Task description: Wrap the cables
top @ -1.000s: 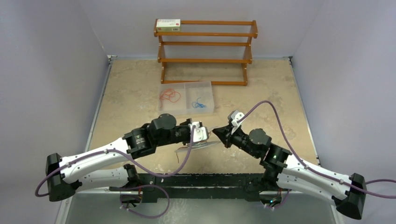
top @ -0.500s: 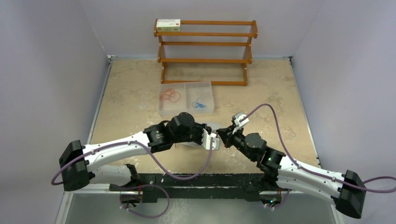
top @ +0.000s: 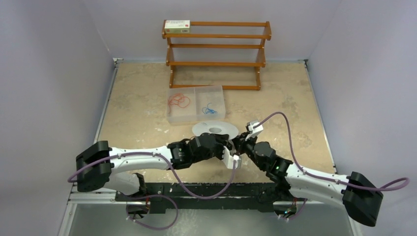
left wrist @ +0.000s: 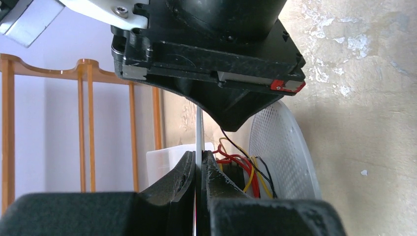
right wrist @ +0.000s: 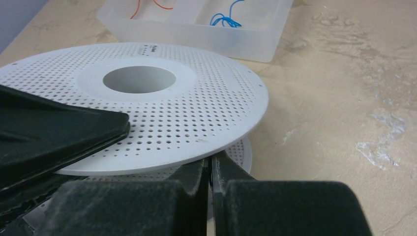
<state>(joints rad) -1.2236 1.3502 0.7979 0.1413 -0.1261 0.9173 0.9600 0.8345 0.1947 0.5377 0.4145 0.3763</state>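
- The table (top: pixel 147 93): its side edges lie well apart from both grippers. A clear plastic tray (top: pixel 196 117) stands near, just beyond the spool.
- The spool (top: pixel 202 129): white and perforated, held tilted above the table between the two wrists.
- The left gripper (left wrist: pixel 198 162): jaws nipped tight on the thin edge of one spool flange.
- The right gripper (right wrist: pixel 211 165): jaws pressed together, tips tucked under the upper flange's rim. Whether a wire is pinched between them cannot be told.
- The cables (left wrist: pixel 242 166): red, yellow and black strands bunched between the flanges.

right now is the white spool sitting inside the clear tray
No, the spool is outside the clear tray, on its near side, closer to the arms.
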